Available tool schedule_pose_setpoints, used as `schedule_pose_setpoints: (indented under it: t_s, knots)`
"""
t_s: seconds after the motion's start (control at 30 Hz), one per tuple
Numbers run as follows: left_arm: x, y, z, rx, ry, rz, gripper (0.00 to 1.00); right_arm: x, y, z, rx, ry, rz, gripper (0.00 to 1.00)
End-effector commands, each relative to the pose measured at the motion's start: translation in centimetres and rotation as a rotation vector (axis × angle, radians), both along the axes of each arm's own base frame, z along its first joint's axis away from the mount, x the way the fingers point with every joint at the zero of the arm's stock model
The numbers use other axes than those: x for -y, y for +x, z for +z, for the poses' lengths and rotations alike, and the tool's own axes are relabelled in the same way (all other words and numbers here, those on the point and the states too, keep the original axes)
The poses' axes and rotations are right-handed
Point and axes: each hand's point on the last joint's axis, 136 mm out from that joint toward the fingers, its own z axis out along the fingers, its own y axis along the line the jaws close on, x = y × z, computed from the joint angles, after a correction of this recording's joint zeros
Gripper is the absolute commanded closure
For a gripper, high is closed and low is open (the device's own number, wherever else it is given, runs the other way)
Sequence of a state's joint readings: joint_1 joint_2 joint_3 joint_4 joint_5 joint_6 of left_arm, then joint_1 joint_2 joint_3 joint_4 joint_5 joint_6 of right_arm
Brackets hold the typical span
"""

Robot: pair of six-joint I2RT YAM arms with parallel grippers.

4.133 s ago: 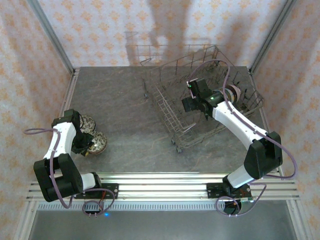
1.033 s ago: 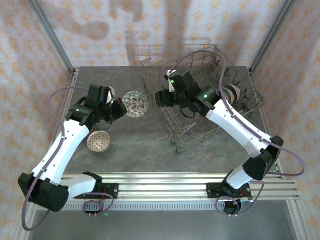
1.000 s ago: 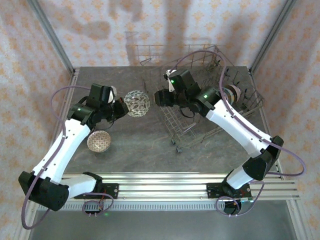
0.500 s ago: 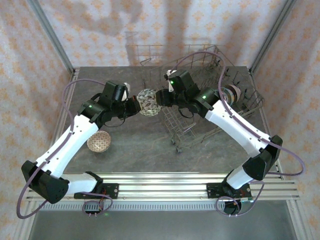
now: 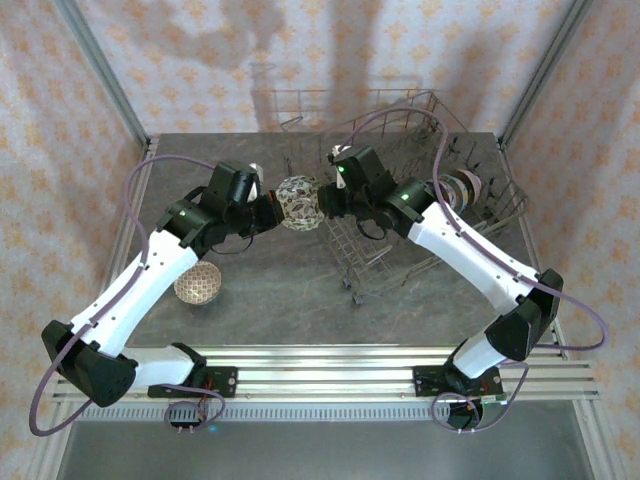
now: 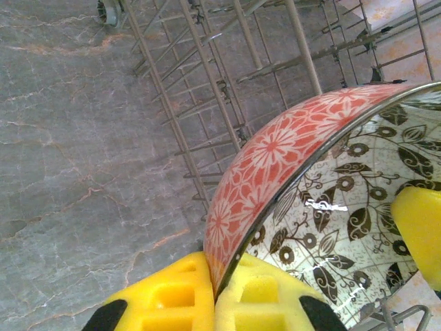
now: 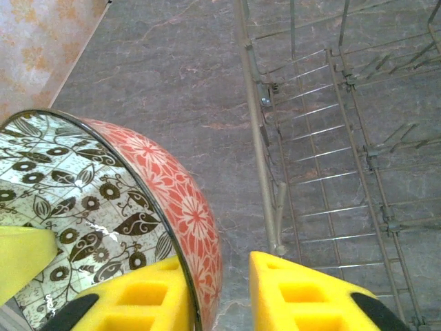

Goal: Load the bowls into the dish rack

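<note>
A grey, marble-veined table (image 5: 270, 290) lies under everything. It is closed in at 9, 12 and 3 o'clock by walls (image 5: 200, 60) papered in pale pink with an orange motif. Silver frame posts (image 5: 100, 70) are stood in the far corners, a ribbed metal rail (image 5: 320, 360) is run along the 6 o'clock edge, and shadows are thrown across the far wall.

Now, just past the table's middle toward 12 o'clock, the red-flowered bowl (image 5: 298, 202) is held clear of the surface, tipped on its side. Its leaf-patterned inside is shown to both wrist cameras. Its rim is pinched from 9 o'clock by the left gripper (image 5: 268, 210), fingers pressed tight on it. From 3 o'clock the right gripper (image 5: 325, 200) is set astride the opposite rim. One finger is inside and the outer one is apart from the red wall, so its jaws are spread.

The dish rack (image 5: 345, 240) is placed at 2 o'clock, just beside the held bowl. More bowls (image 5: 465, 185) are stood on edge at its 3 o'clock side. A tan bowl (image 5: 197, 284) is seen resting on the table at 8 o'clock.
</note>
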State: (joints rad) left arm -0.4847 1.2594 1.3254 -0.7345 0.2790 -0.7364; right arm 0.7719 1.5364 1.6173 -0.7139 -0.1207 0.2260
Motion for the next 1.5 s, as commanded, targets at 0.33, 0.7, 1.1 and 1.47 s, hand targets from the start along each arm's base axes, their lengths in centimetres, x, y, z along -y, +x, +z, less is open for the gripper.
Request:
schedule_pose_setpoints:
  t_s: [0.33,0.7,1.1,1.47]
  knots:
    - [1.2,0.6,3.0,0.085,-0.047,-0.016,1.0,0.3,0.0,0.5,0.007,0.009,-0.008,0.9]
    - [1.9,0.4,3.2,0.088,-0.059,-0.041,0.86,1.8,0.5,2.1,0.068,0.016,-0.09,1.0]
    - [-0.4,-0.2,5.8,0.165,0.006,-0.006,0.4,4.3,1.4,6.1,0.204,0.022,-0.197,1.0]
    - [-6.9,-1.1,4.7,0.137,-0.006,0.132,0.31,18.5,4.7,10.2,0.368,-0.258,-0.642,1.0]
